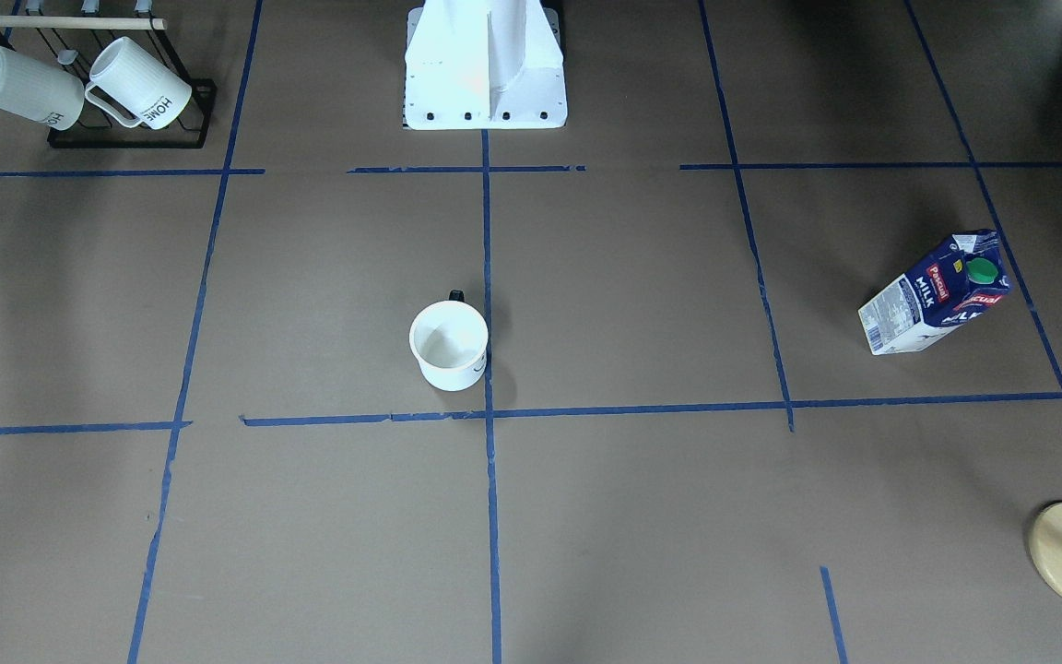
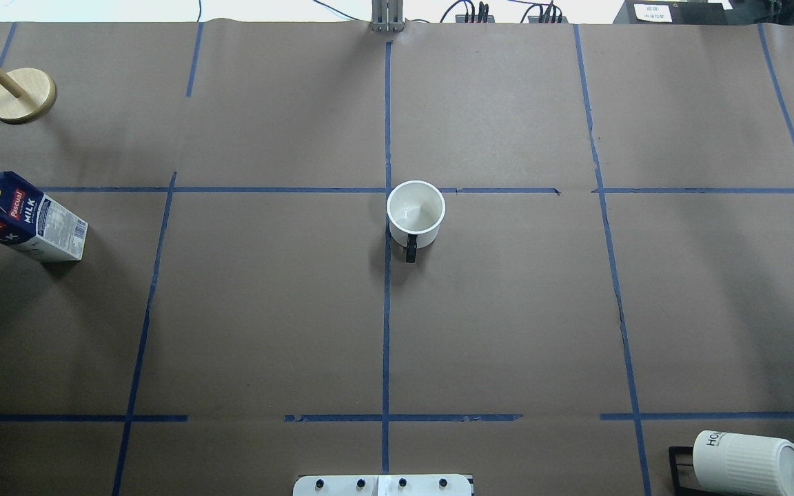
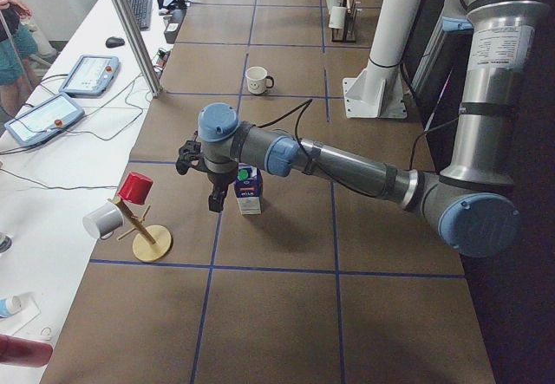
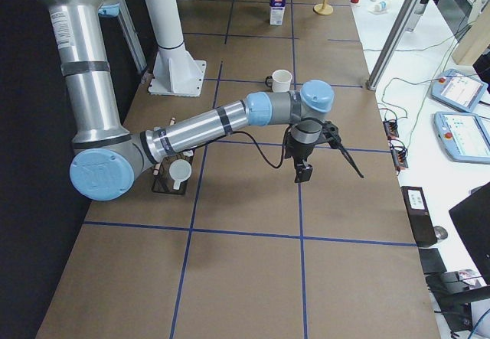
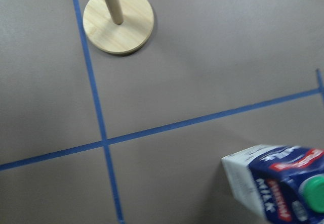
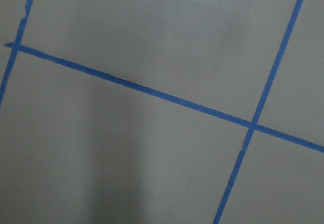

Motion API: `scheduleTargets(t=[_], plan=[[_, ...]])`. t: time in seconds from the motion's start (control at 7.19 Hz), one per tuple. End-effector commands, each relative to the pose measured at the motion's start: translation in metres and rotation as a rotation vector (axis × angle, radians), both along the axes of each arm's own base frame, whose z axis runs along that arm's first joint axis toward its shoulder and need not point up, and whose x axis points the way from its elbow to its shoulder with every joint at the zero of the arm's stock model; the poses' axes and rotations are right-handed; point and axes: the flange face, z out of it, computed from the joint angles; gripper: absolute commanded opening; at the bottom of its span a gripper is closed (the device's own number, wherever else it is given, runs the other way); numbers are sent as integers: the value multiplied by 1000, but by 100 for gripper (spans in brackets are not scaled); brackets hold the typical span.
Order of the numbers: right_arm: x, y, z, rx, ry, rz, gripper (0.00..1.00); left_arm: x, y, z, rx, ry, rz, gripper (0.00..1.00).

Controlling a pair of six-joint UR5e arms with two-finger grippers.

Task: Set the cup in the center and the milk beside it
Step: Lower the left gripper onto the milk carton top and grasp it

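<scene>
The cup [image 2: 415, 215], a smooth white mug with a black handle, stands upright just on the robot's side of the center tape crossing [image 2: 387, 190]. It also shows in the front view [image 1: 449, 346]. The milk carton [image 2: 21, 219] stands upright far to the robot's left, and also shows in the front view [image 1: 937, 295] and the left wrist view [image 5: 278, 183]. My left gripper [image 3: 201, 185] hangs close beside the carton [image 3: 249, 193], and it is open. My right gripper [image 4: 329, 172] hangs over bare table on the right half, and it is open.
A black rack [image 1: 125, 138] with two ribbed "HOME" mugs [image 1: 139, 85] stands near the robot's right. A wooden peg stand [image 2: 21, 95] holding a red and a white cup [image 3: 121, 202] stands beyond the carton. The white robot base [image 1: 485, 83] is at the near edge.
</scene>
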Motion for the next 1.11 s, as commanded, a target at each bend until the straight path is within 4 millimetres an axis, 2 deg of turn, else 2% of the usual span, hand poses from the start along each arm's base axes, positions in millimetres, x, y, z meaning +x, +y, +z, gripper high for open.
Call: scheduleTargets(t=[0.0, 0.14, 0.28, 0.42, 0.7, 0.97], plan=[[15, 32, 38, 3, -13, 14, 100, 51, 13, -50, -100, 37, -65, 100], [16, 39, 43, -13, -12, 20, 100, 70, 20, -67, -132, 53, -77, 100], [16, 41, 38, -11, -12, 28, 100, 89, 25, -75, -150, 43, -83, 100], [16, 44, 39, -20, -12, 36, 100, 110, 27, -71, -152, 2, -78, 100], [16, 46, 41, -22, -12, 35, 100, 114, 24, -58, -147, -49, -84, 100], [16, 46, 41, -15, -12, 36, 100, 133, 26, -43, -166, -67, -49, 100]])
